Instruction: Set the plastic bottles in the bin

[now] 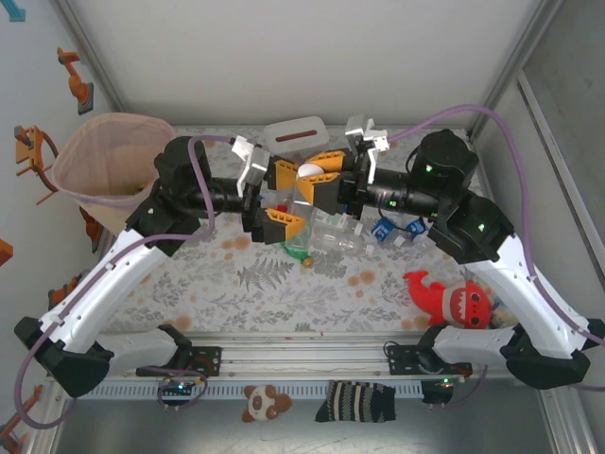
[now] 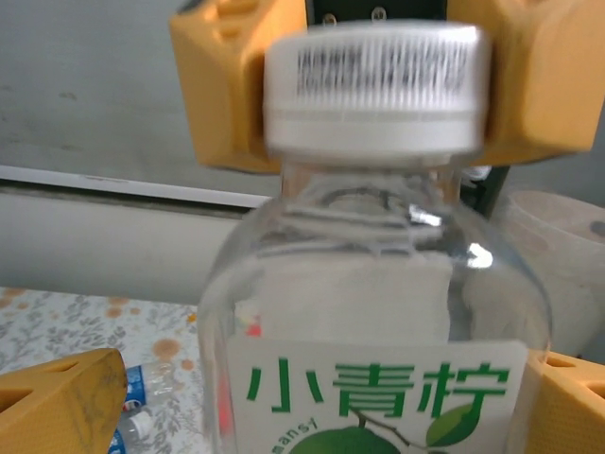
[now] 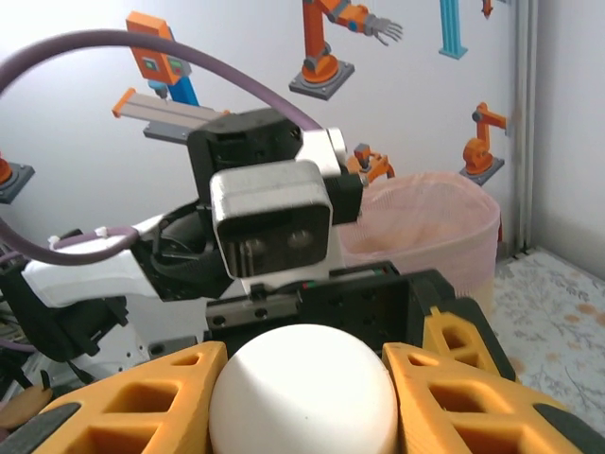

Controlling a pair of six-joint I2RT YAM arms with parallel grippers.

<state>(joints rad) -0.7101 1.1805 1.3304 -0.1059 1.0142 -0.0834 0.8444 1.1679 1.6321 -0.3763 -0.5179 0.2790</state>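
The desk (image 1: 284,293) is covered with a pale cloth printed with grey leaves and small orange flowers. A plain off-white back wall (image 1: 312,57) stands behind it, edged by slanting metal frame posts (image 1: 515,57). The left wall (image 3: 236,57) is white and carries cartoon stickers (image 3: 331,38) of orange and blue robot arms. A metal rail (image 1: 302,359) runs along the near edge. The light is soft and even, without hard shadows.

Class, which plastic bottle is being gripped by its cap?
The clear plastic bottle with the white cap and green-lettered label: the right gripper clamps its cap, while the blue-labelled bottles lie loose on the table.
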